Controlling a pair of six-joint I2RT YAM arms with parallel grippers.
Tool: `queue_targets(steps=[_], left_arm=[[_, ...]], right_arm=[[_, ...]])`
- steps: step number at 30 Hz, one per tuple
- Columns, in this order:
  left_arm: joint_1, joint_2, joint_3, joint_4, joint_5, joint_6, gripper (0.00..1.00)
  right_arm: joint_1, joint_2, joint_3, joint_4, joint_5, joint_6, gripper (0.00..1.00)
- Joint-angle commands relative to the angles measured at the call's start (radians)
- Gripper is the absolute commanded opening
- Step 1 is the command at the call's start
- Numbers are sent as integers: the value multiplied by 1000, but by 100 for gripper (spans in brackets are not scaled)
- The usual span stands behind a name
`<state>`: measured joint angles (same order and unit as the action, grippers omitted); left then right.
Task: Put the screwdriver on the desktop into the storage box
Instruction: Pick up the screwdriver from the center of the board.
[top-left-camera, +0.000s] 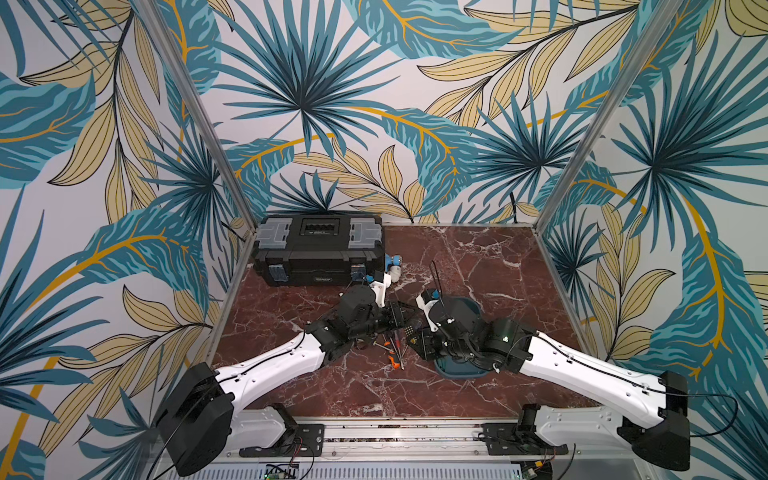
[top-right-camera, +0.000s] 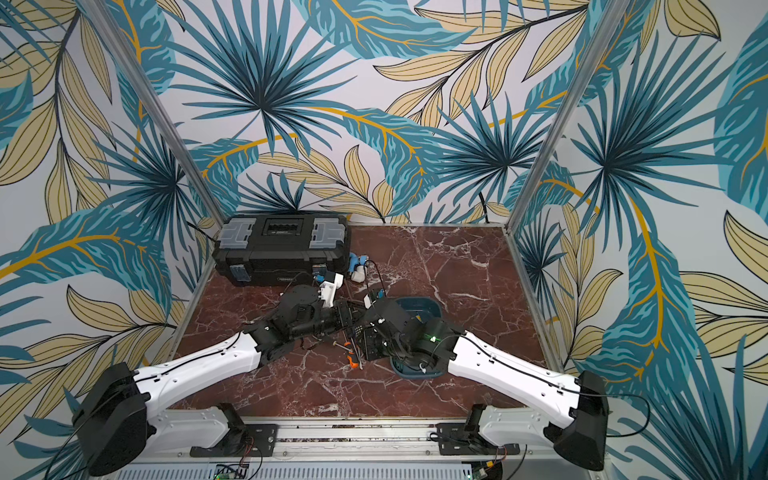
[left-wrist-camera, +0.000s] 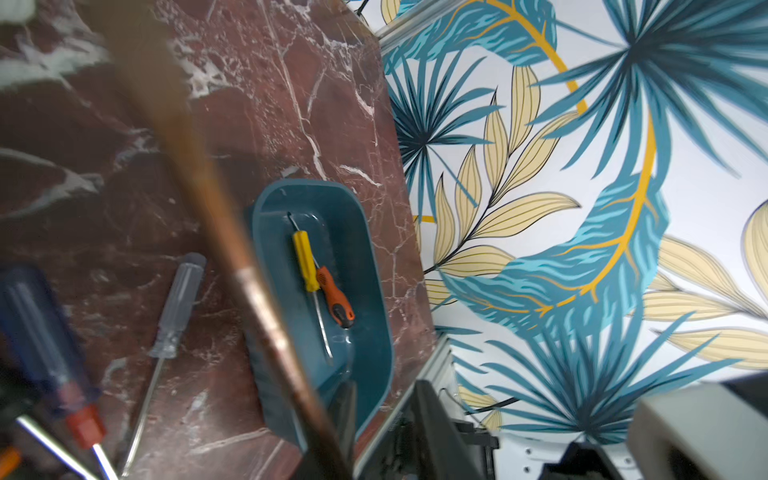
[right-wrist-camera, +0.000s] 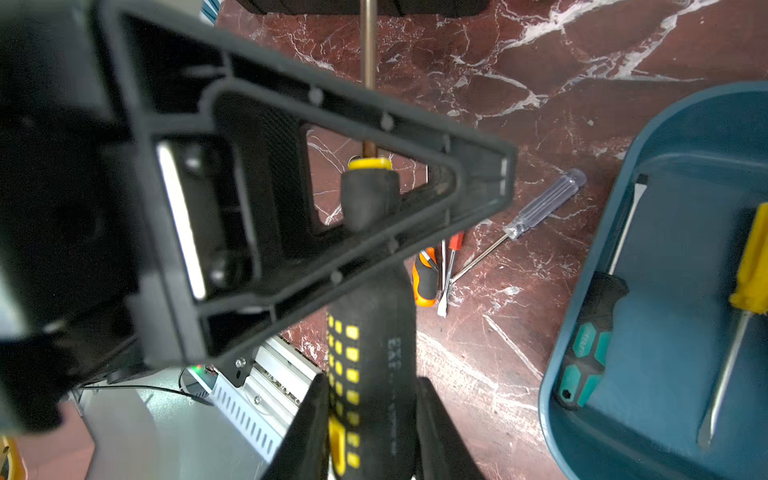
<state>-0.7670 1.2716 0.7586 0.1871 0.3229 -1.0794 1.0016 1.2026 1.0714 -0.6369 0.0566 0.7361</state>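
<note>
My right gripper (right-wrist-camera: 370, 382) is shut on a big screwdriver's black handle with yellow squares (right-wrist-camera: 374, 353), held above the desktop (top-left-camera: 478, 270). Its brown shaft (left-wrist-camera: 257, 291) runs blurred past my left gripper (left-wrist-camera: 384, 386), whose fingers stand slightly apart. One finger (right-wrist-camera: 291, 174) crosses the handle's neck; a grip cannot be made out. The teal storage box (left-wrist-camera: 374, 291) beside them holds yellow (left-wrist-camera: 303, 259), orange (left-wrist-camera: 334, 297) and teal-black (right-wrist-camera: 590, 345) screwdrivers. A clear-handled one (left-wrist-camera: 178, 307), a blue-handled one (left-wrist-camera: 41, 340) and an orange-black one (right-wrist-camera: 424, 282) lie on the desktop.
A black toolbox (top-left-camera: 318, 247) with grey lid compartments stands at the back left, a small blue-and-white object (top-left-camera: 392, 266) beside it. Aluminium posts and leaf-patterned walls enclose the desktop. The front rail (top-left-camera: 395, 432) carries both arm bases. The right arm hangs over the storage box (top-left-camera: 457, 372).
</note>
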Motion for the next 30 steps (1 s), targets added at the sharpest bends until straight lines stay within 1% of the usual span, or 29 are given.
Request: queue_targets(steps=[1,2,3,5,6,8,9,10,11,14,16,18,19,21,23,27,30], left_arm=[[13,1,-38,65,9,-46,2],[18,4,-45,81,11,-61,0],[23,7,-54,97,12,-65,0],[33,15,-74,149,12,-65,0],[43,20,-88,187,33,-129,0],[54,28,-111,260,50,-164,0],[61,32,-121,302,63,-178,0],[63,35,-129,341,72,-187,0],[66,38,-136,381,85,-193,0],[71,37,-158,520,124,-205,0],[74,38,-159,564,155,-201,0],[74,37,-161,599,185,-194,0],[75,38,-164,626,202,-195,0],[73,44,-172,708,244,-192,0],[74,56,-186,793,276,-193,0],[77,79,-200,869,307,-190,0],[78,96,-203,888,311,-194,0]], right_arm=[[5,-13,-13,25,20,-2,0],[4,-19,-17,27,25,4,0],[4,-29,-24,36,26,9,0],[2,-52,-40,57,22,23,18],[-2,-75,-55,77,5,32,35],[-13,-115,-91,133,-48,46,57],[-22,-136,-117,177,-95,54,66],[-31,-153,-143,220,-142,62,72],[-48,-172,-168,258,-188,80,75],[-122,-232,-253,381,-318,157,76],[-180,-265,-306,469,-389,212,76],[-222,-279,-328,509,-438,235,75],[-229,-276,-330,521,-459,237,75],[-231,-263,-328,545,-487,247,69],[-233,-256,-341,603,-517,270,62],[-236,-266,-351,667,-546,293,59],[-236,-280,-345,656,-546,287,52]])
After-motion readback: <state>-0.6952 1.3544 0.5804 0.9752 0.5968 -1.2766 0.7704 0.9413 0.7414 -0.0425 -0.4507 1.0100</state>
